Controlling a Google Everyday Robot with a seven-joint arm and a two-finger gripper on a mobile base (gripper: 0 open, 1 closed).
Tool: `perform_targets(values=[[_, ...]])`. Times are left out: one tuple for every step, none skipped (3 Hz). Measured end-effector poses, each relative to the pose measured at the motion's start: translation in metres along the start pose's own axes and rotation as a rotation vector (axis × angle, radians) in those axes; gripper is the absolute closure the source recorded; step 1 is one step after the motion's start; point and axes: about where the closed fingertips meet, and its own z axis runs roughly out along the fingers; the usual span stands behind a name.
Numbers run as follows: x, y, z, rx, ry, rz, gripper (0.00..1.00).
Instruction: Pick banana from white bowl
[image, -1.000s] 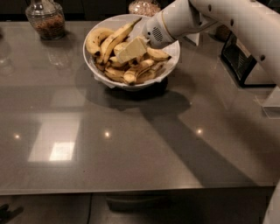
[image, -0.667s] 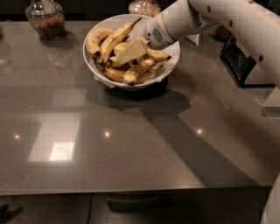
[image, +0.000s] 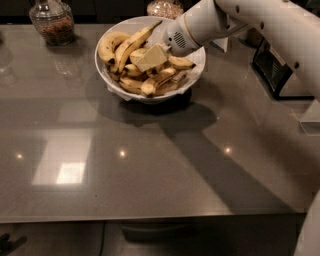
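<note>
The white bowl stands at the back middle of the grey table and holds several yellow, brown-spotted bananas. My gripper comes in from the upper right on the white arm. It is down inside the bowl, among the bananas near the bowl's middle. Its tip rests against the bananas, and those under it are partly hidden.
A glass jar with brown contents stands at the back left, and another jar stands behind the bowl. A black device sits at the right edge. The grey tabletop extends to the front edge.
</note>
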Motion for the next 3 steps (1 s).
perform_targets(values=[[0.001, 0.001, -0.003, 0.007, 0.003, 0.003, 1.0], [0.003, 0.003, -0.009, 0.022, 0.003, 0.005, 1.0], [0.002, 0.009, -0.023, 0.042, -0.008, -0.026, 1.0]])
